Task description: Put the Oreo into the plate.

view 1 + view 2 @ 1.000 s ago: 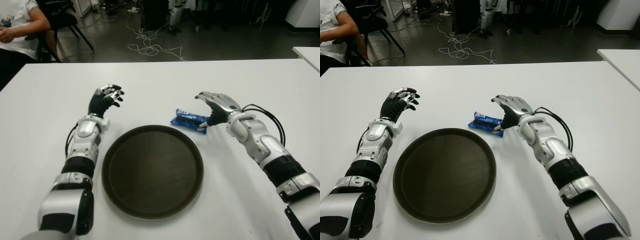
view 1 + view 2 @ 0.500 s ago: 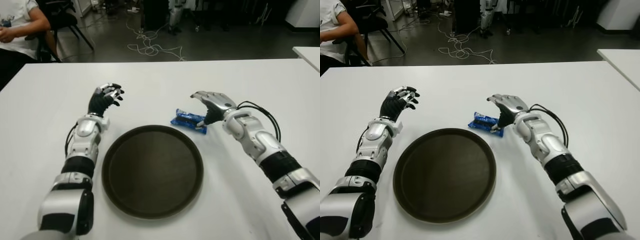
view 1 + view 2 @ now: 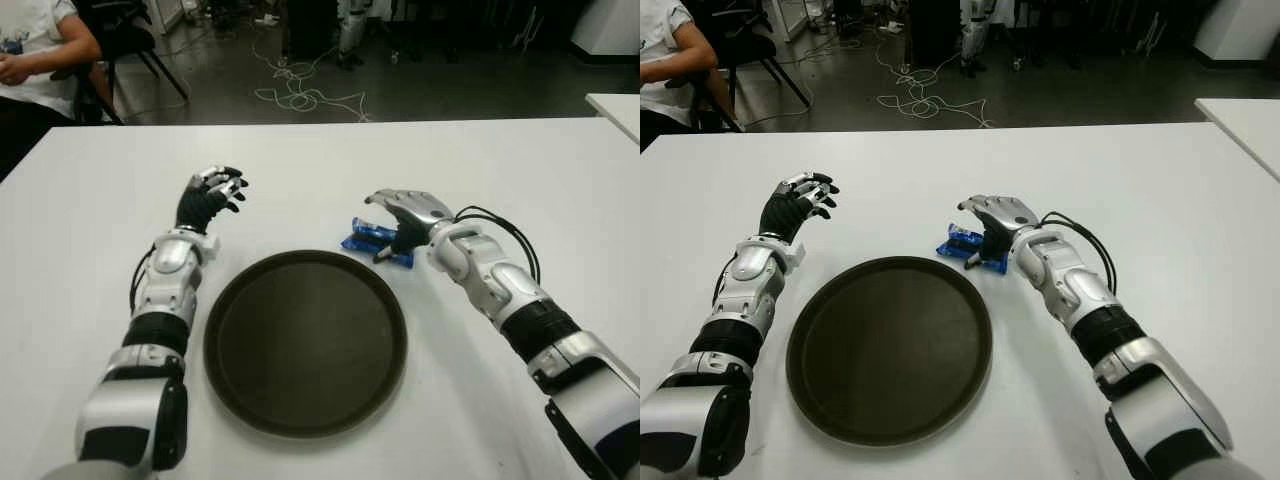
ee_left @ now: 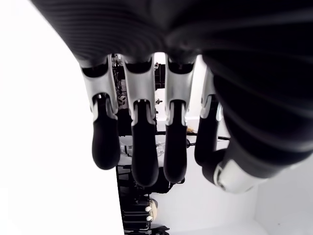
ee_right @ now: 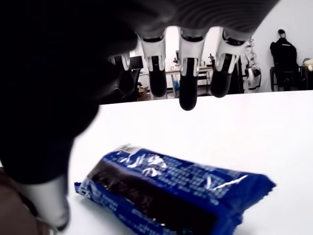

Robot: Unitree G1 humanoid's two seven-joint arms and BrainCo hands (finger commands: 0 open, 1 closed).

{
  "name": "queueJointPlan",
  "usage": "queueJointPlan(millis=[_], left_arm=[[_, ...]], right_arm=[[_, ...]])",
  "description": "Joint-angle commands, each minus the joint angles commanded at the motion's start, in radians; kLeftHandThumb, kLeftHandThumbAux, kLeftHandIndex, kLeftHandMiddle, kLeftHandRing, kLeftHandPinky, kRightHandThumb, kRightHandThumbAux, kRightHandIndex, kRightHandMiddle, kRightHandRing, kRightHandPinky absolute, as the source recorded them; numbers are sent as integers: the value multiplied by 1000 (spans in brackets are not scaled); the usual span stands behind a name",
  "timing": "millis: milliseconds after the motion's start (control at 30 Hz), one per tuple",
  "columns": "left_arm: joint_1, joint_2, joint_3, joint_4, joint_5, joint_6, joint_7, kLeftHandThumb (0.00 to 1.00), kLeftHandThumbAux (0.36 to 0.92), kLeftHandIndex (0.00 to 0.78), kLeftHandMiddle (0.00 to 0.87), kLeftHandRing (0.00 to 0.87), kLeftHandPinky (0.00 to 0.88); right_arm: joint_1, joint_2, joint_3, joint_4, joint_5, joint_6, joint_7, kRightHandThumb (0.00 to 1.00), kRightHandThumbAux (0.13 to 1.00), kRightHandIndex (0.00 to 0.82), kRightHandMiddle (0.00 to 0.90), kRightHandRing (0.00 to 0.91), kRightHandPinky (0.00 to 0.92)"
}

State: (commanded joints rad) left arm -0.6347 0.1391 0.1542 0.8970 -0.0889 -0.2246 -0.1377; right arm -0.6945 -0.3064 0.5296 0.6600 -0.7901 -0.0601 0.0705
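The Oreo (image 3: 360,238) is a blue wrapped pack lying flat on the white table (image 3: 300,170), just past the far right rim of the plate (image 3: 300,345). The plate is a dark brown round tray with nothing in it. My right hand (image 3: 388,226) hovers over the pack's right half, open. Its fingers (image 5: 188,93) stretch above the Oreo (image 5: 171,191) and the thumb hangs on the near side; the fingers are not closed on the pack. My left hand (image 3: 210,195) shows beside the plate's far left, fingers relaxed and holding nothing.
A seated person (image 3: 35,55) is at the far left behind the table. Cables (image 3: 300,95) lie on the floor beyond the table's far edge. Another white table corner (image 3: 618,105) shows at the right.
My right hand has moved left, from beside the Oreo's right end to over the pack. The Oreo, plate and left hand have not moved.
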Motion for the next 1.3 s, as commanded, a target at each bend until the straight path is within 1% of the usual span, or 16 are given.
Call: queueJointPlan(millis=[200,233,267,300,367,467,700,800,967,1067,1100,1167,1300], left_arm=[[-1,2,-1,2,1,3,0,834,672,419,466,506,558],[-2,3,-2,4,2,2,-2,834,673,419,465,503,554],[-2,4,-2,6,3,1,-3,827,680,390,476,501,552],[-2,5,-3,6,3,0,-4,825,682,380,479,500,551],[-1,5,-4,6,4,0,-4,830,677,403,470,497,550],[0,5,-4,3,4,2,-4,832,674,413,467,498,552],[2,2,-1,-3,0,2,-4,834,673,418,467,500,550],[5,0,-1,-11,-1,2,-4,835,673,419,466,501,562],[6,-1,1,-18,-5,14,-5,835,673,419,467,497,552],[8,0,2,-25,-8,20,-8,823,685,367,492,496,555],[9,0,1,-26,-7,21,-8,822,686,362,494,496,557],[10,1,0,-28,-5,21,-7,829,678,395,478,500,567],[11,3,-1,-26,-1,18,-8,833,674,413,469,500,557]], right_arm=[[-7,2,14,10,-5,-6,-4,0,696,121,129,146,143],[-7,3,19,9,-9,-9,-5,0,700,119,125,147,158],[-8,3,24,9,-11,-11,-6,0,703,117,123,149,165],[-8,5,28,10,-11,-10,-5,0,704,116,122,150,168],[-8,8,32,12,-10,-5,-4,0,708,110,120,153,174],[-8,13,36,11,-7,2,0,0,707,103,117,153,171],[-1,23,36,3,2,10,10,0,716,102,107,134,146],[3,27,36,-4,3,18,17,0,717,98,97,116,116],[5,33,42,-2,-1,27,18,0,714,93,93,115,118],[7,34,43,-1,-2,31,15,0,722,102,101,124,128],[8,35,43,-1,-1,31,13,0,723,103,103,126,130],[10,36,41,-1,1,30,7,0,730,110,109,134,140],[13,41,38,11,6,27,-7,0,732,119,123,142,137]])
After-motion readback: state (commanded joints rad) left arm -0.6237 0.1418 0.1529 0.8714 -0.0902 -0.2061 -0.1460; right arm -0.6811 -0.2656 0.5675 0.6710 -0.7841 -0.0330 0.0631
